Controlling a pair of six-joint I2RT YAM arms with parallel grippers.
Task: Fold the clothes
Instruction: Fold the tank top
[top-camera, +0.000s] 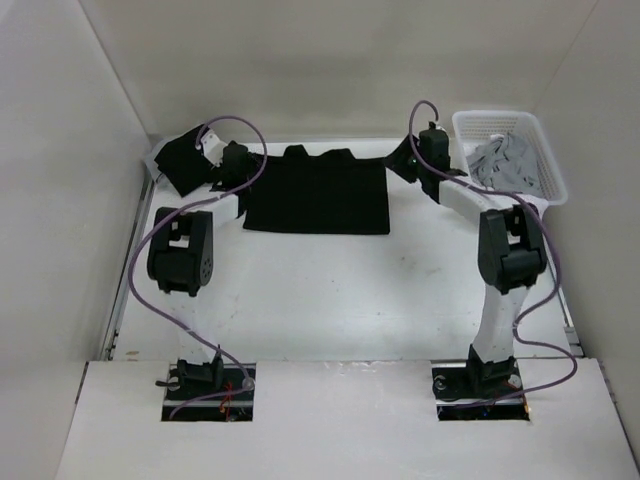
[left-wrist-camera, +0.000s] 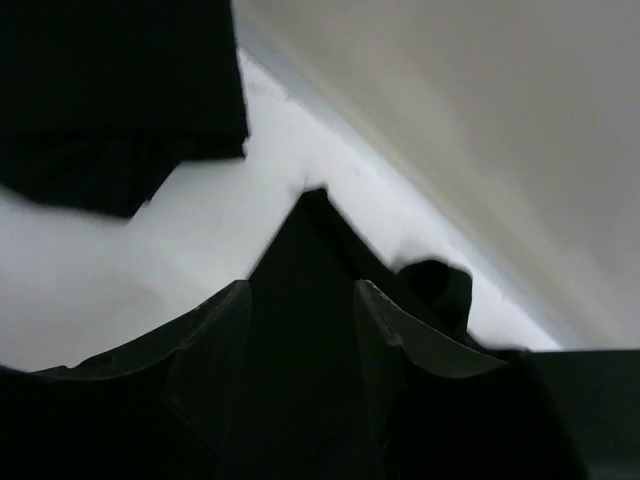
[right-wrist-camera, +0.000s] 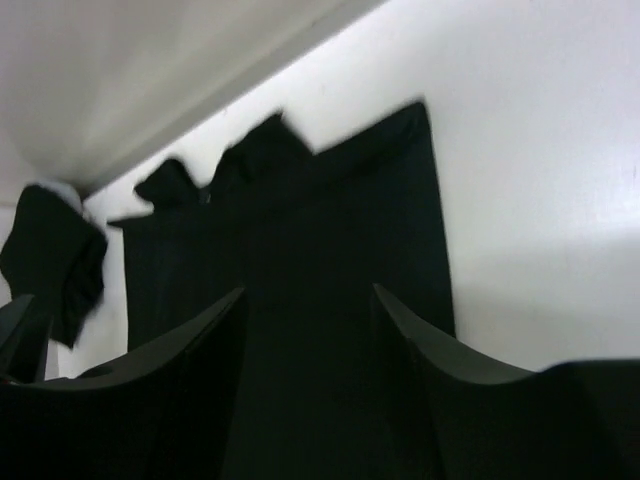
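White table (top-camera: 330, 290); black garment (top-camera: 318, 195) ends hidden behind arms (top-camera: 455, 200); left jaws, right jaws parted.

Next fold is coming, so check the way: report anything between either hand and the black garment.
Nothing visible does. The left hand and right hand are open over the ends of the black garment, only its fabric below them. The basket of pale clothes stands aside.

One black garment (top-camera: 318, 195) lies on one table (top-camera: 330, 300). Left of the garment sits one dark cloth bundle (top-camera: 178, 165). Right of it stands one white basket (top-camera: 495, 114) of pale grey fabric (top-camera: 500, 160), its pieces too crumpled to count. Two arms flank the garment, the left arm (top-camera: 180, 250) and the right arm (top-camera: 510, 245), with two grippers, the left gripper (left-wrist-camera: 300, 285) and the right gripper (right-wrist-camera: 308, 290).
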